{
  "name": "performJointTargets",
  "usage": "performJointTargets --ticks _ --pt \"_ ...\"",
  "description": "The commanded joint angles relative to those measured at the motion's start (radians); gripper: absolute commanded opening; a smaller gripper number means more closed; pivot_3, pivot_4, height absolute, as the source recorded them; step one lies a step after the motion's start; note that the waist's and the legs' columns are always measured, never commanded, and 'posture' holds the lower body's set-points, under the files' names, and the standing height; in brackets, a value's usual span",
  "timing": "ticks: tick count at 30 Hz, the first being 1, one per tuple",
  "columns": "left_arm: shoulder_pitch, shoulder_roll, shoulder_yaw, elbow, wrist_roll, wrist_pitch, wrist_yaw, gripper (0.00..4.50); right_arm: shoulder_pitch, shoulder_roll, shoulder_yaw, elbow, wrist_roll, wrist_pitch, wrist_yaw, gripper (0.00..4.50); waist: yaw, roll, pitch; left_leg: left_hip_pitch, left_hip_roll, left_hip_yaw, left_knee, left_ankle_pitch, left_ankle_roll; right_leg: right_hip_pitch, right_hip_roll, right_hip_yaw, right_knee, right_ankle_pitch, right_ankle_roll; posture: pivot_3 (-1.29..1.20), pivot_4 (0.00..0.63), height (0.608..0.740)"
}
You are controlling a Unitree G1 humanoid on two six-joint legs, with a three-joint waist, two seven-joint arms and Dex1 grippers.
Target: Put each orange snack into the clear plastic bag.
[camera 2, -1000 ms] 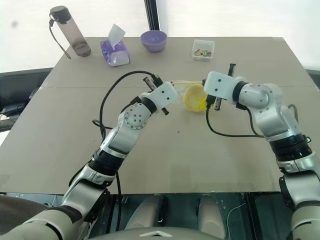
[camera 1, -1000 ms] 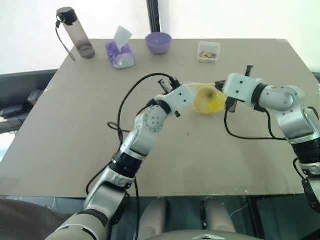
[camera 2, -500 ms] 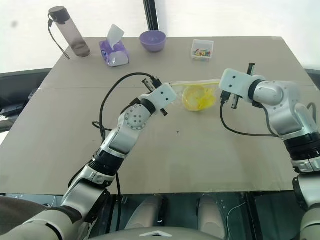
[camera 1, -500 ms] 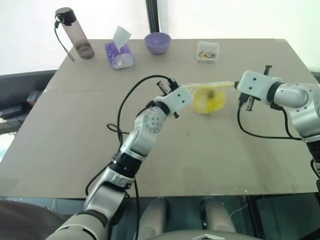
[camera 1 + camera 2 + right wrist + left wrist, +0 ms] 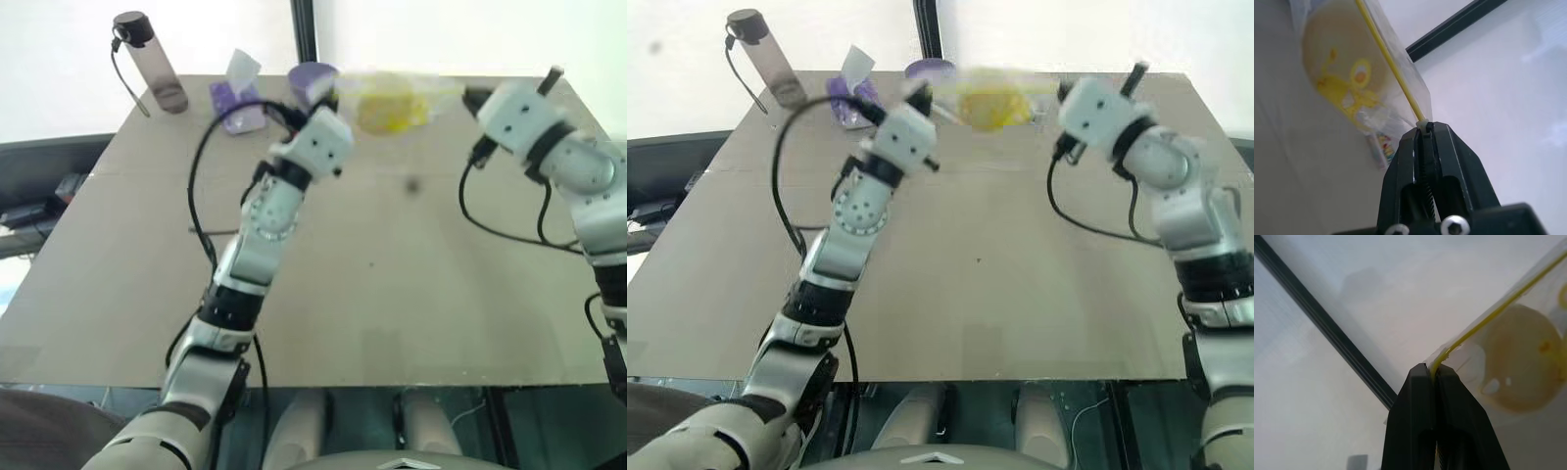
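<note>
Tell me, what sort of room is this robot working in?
Probably a lab or test room by a bright window: one big brown table bears a few staged household things, a smoky plastic water bottle, a purple tissue pack and a purple bowl.

Bottle (image 5: 149, 61), tissue pack (image 5: 231, 94), perhaps bowl (image 5: 310, 75)

The clear plastic bag (image 5: 392, 98), yellow-stripped and stretched level, hangs above the table with the orange snack (image 5: 384, 110) inside.
</note>
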Motion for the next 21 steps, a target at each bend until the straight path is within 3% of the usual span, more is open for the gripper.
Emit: performJointTargets --ticks 1,2,3,5,9,12,17,21 --pt "0.148 0.03 -0.034 -0.094 -0.042 0.063 -0.121 0.0 0.16 -0.081 -0.007 -0.098 0.047 0.053 0.144 0.01 -0.003 0.001 0.0 -0.001 0.0 0.0 -0.001 0.0 0.0 -0.001 0.0 0.0 0.0 0.0 0.0 0.0 0.15 0.74" --pt "0.207 0.038 -0.049 -0.127 -0.06 0.075 -0.159 0.0 0.211 -0.086 -0.012 -0.121 0.059 0.072 0.16 0.01 -0.005 0.001 0.001 0.0 0.0 0.0 -0.001 0.0 0.001 -0.001 0.0 0.001 0.0 0.0 0.0 0.0 0.15 0.74" --pt "0.253 0.046 -0.061 -0.156 -0.067 0.088 -0.186 0.63 0.25 -0.091 -0.017 -0.137 0.065 0.083 0.169 0.33 -0.011 0.001 0.001 -0.001 0.0 0.0 -0.001 0.0 0.001 -0.002 0.0 0.001 0.0 0.0 0.0 0.0 0.15 0.74" --pt "0.336 0.055 -0.077 -0.207 -0.072 0.121 -0.218 0.99 0.336 -0.091 -0.032 -0.171 0.092 0.115 0.191 0.81 -0.013 0.002 0.002 0.001 0.0 0.0 -0.002 -0.001 0.001 -0.002 0.001 0.002 0.0 0.0 0.0 0.0 0.15 0.74" --pt "0.441 0.051 -0.071 -0.275 -0.066 0.202 -0.22 2.39 0.472 -0.069 -0.076 -0.199 0.171 0.163 0.211 2.39 -0.01 0.004 0.001 0.013 0.001 0.0 -0.002 -0.003 0.006 0.01 0.001 0.003 0.001 0.0 0.0 0.0 0.15 0.74" --pt "0.472 0.038 -0.032 -0.312 -0.097 0.247 -0.214 2.39 0.527 -0.032 -0.141 -0.187 0.272 0.202 0.222 2.39 -0.004 0.003 0.001 0.033 0.002 -0.002 -0.004 -0.005 0.007 0.033 0.002 0.0 -0.004 -0.001 0.0 0.0 0.15 0.74" --pt "0.556 0.014 0.131 -0.419 -0.289 0.324 -0.248 2.39 0.621 0.08 -0.343 -0.125 0.567 0.252 0.283 2.39 -0.003 0.002 0.001 0.034 0.003 -0.006 -0.003 -0.005 0.008 0.033 0.002 0.0 -0.003 -0.001 0.0 0.0 0.15 0.74" --pt "0.713 0.021 0.318 -0.528 -0.559 0.457 -0.347 2.39 0.704 0.104 -0.481 -0.076 0.741 0.331 0.341 2.39 -0.005 0.005 0.002 0.033 0.004 -0.006 -0.005 -0.005 0.008 0.031 0.002 0.002 -0.003 -0.001 0.0 0.0 0.15 0.74"
